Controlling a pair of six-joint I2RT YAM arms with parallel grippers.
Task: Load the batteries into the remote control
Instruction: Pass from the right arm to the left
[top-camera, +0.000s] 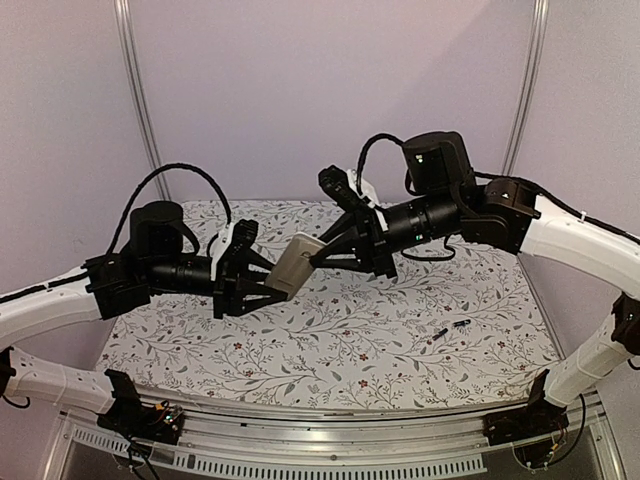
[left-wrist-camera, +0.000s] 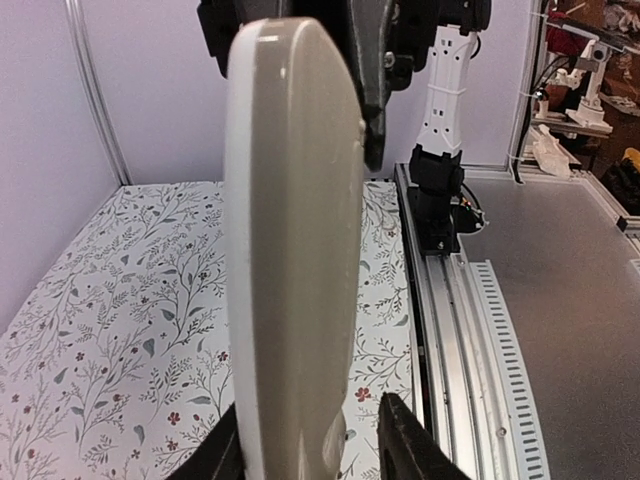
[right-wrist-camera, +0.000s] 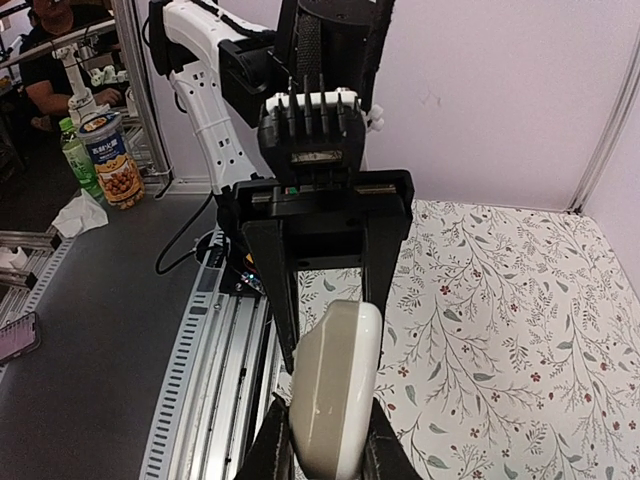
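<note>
The remote control (top-camera: 298, 265) hangs tilted in mid-air over the middle of the table, held between both arms, its greyish back (left-wrist-camera: 290, 250) showing. My right gripper (top-camera: 320, 256) is shut on its far end, and its fingers (right-wrist-camera: 285, 445) press both sides of the remote control (right-wrist-camera: 335, 390). My left gripper (top-camera: 268, 288) straddles the near end. One left finger (left-wrist-camera: 222, 452) touches the white edge, while the other left finger (left-wrist-camera: 405, 445) stands off with a clear gap. Two batteries (top-camera: 440, 333) (top-camera: 461, 323) lie on the cloth at the right.
A floral cloth (top-camera: 330, 340) covers the table. An aluminium rail (top-camera: 330, 440) runs along the near edge. Purple walls and metal posts (top-camera: 140, 100) close the back and sides. A black cable (top-camera: 440, 255) lies behind the right arm.
</note>
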